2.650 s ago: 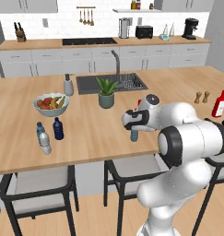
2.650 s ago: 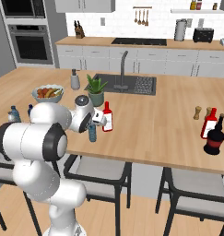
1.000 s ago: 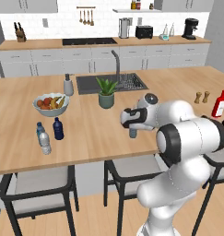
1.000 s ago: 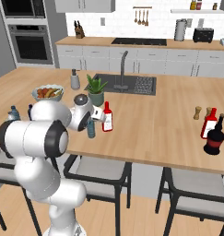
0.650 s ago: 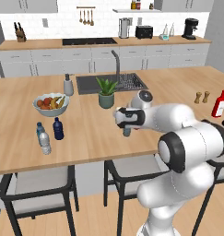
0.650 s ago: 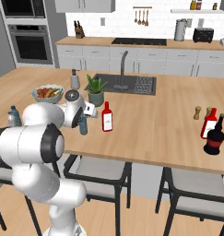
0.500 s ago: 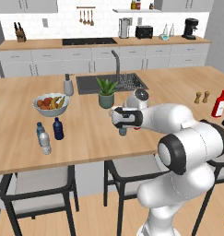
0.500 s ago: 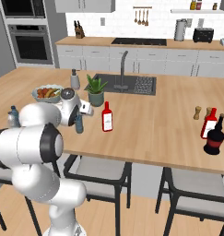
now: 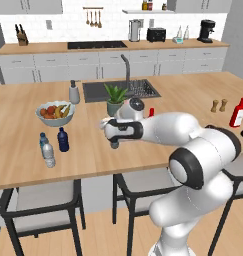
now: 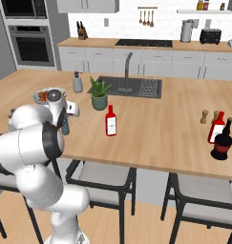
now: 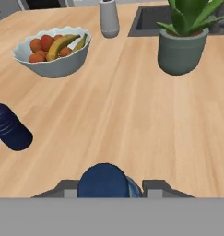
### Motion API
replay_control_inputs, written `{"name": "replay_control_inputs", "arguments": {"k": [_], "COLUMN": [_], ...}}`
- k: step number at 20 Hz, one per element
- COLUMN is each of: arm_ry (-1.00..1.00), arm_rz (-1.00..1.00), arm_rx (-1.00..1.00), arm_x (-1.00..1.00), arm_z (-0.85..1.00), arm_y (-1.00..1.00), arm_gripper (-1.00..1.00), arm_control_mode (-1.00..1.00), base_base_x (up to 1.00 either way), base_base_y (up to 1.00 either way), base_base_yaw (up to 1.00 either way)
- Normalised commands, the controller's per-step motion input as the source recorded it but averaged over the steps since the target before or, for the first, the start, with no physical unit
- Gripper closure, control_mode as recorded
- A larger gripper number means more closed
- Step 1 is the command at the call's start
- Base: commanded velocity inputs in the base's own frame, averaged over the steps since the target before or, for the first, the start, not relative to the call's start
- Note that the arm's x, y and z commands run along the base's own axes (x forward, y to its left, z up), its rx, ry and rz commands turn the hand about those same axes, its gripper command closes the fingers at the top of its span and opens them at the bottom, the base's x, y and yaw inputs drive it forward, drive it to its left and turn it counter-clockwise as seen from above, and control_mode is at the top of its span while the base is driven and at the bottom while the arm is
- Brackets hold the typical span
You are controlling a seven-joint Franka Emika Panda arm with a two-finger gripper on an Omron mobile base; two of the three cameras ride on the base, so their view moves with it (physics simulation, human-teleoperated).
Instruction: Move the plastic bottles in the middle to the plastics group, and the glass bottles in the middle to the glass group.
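Beside the white fruit bowl holding oranges and bananas, the dark navy bottle lies to the left of the gripper, clenched on a blue-capped bottle.

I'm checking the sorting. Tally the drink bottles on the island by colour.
Red bottles: 2
Black bottle: 1
Navy bottle: 1
Clear water bottles: 2
Blue-capped bottle in the gripper: 1
Total: 7
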Motion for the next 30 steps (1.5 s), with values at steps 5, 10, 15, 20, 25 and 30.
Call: {"name": "replay_control_inputs", "arguments": {"k": [5,10,15,20,25,30], "arm_ry": [0.0,0.0,0.0,0.0,0.0,0.01], "arm_rz": [0.22,0.19,0.16,0.15,0.03,0.01], "arm_rx": [0.0,0.0,0.0,0.0,0.0,0.0], "arm_x": [-0.16,-0.14,-0.14,-0.04,0.0,0.04], "arm_z": [0.0,0.0,0.0,-0.01,-0.23,-0.06], "arm_y": [0.7,0.69,0.65,0.63,0.31,0.2], "arm_gripper": [1.0,1.0,1.0,1.0,1.0,1.0], "arm_control_mode": [-1.0,-1.0,-1.0,-1.0,-1.0,-1.0], "base_base_x": [0.0,0.0,0.0,0.0,0.0,0.0], "base_base_y": [0.0,0.0,0.0,0.0,0.0,0.0], "base_base_yaw": [0.0,0.0,0.0,0.0,0.0,0.0]}}
